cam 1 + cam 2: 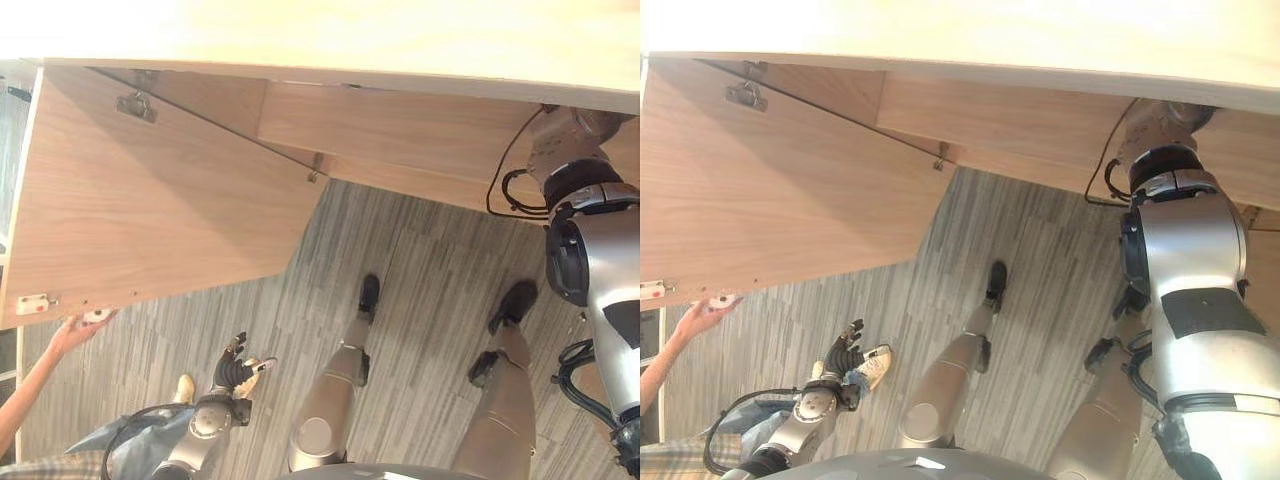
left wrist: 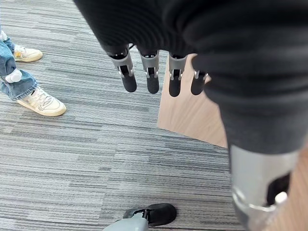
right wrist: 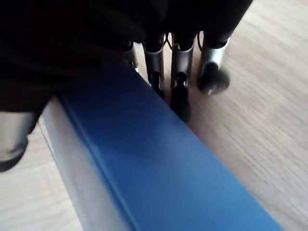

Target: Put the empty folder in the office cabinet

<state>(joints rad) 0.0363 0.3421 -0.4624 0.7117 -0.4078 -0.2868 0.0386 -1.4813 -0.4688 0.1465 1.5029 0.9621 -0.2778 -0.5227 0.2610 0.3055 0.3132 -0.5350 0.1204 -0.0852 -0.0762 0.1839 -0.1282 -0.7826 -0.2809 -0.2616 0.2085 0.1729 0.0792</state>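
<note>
Floor: you are looking down on grey striped carpet (image 1: 420, 270) laid in tiles, running from under the cabinet out toward the robot.
Cabinet: a light wood office cabinet (image 1: 400, 120) spans the top of both eye views, its top edge pale and bright.
Door: the cabinet door (image 1: 160, 200) stands swung open on the robot's left, a metal hinge (image 1: 136, 105) near its upper corner — you can see its inner face, plain wood grain.
Person: a person's hand (image 1: 72, 332) holds the lower corner of the open door, and a pale shoe (image 2: 41, 101) shows on the carpet in the left wrist view.
Left hand: your left hand (image 2: 151, 72) hangs low over the carpet with fingers straight and relaxed, holding nothing.
Right hand: the right arm reaches up into the cabinet; in the right wrist view the right hand (image 3: 180, 62) lies along a blue folder (image 3: 159, 163), fingers down one side of it — whether they curl round it you cannot tell.
Folder: the blue folder lies on a light wood surface (image 3: 264, 101) just beside the right hand's fingertips.
</note>
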